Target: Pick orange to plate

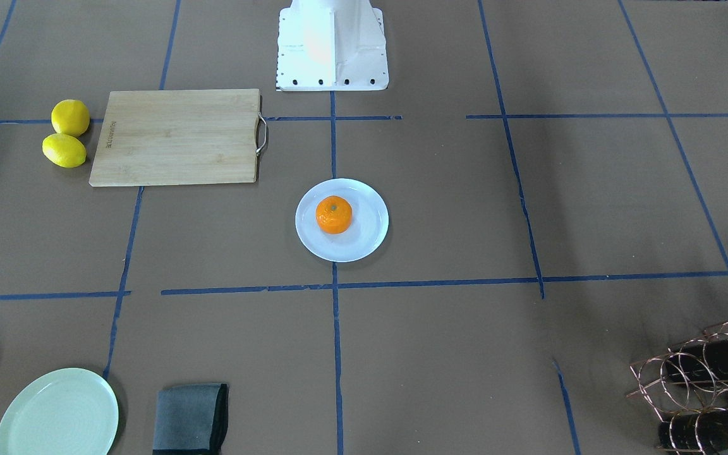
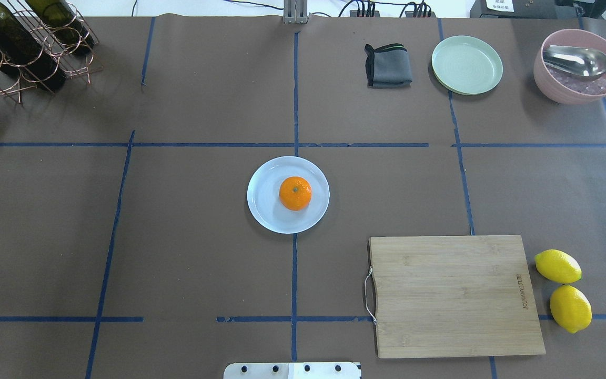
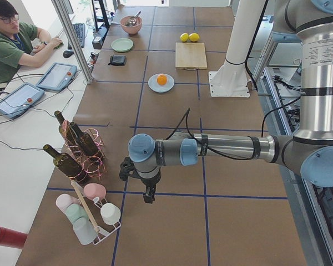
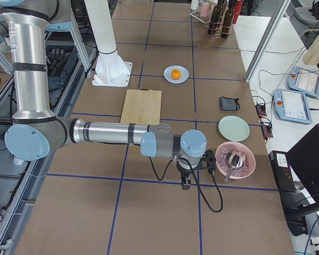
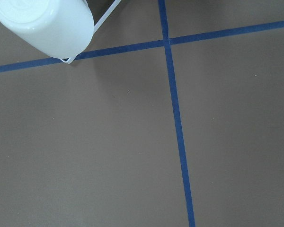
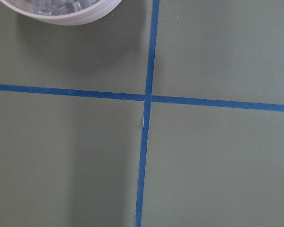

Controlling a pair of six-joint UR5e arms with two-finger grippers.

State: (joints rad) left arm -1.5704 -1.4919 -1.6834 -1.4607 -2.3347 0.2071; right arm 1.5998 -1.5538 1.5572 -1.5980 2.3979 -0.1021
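The orange [image 2: 295, 193] sits on the white plate [image 2: 264, 206] near the table's middle, a little off the plate's centre; both also show in the front view as orange [image 1: 333, 215] and plate [image 1: 367, 243]. Neither arm is near it. The left gripper [image 3: 149, 197] hangs over the table's left end beside a cup rack, far from the plate [image 3: 154, 86]. The right gripper [image 4: 185, 183] hangs over the table's right end next to a pink bowl, far from the orange [image 4: 175, 74]. Both grippers show only in the side views, so I cannot tell whether they are open or shut.
A wooden cutting board [image 2: 453, 295] lies with two lemons [image 2: 557, 266] beside it. Along the far edge are a pale green plate [image 2: 466, 64], a grey cloth [image 2: 387, 66], a pink bowl [image 2: 571, 89] holding a spoon, and a wine rack [image 2: 24, 47]. A cup rack [image 3: 91, 213] stands by the left gripper.
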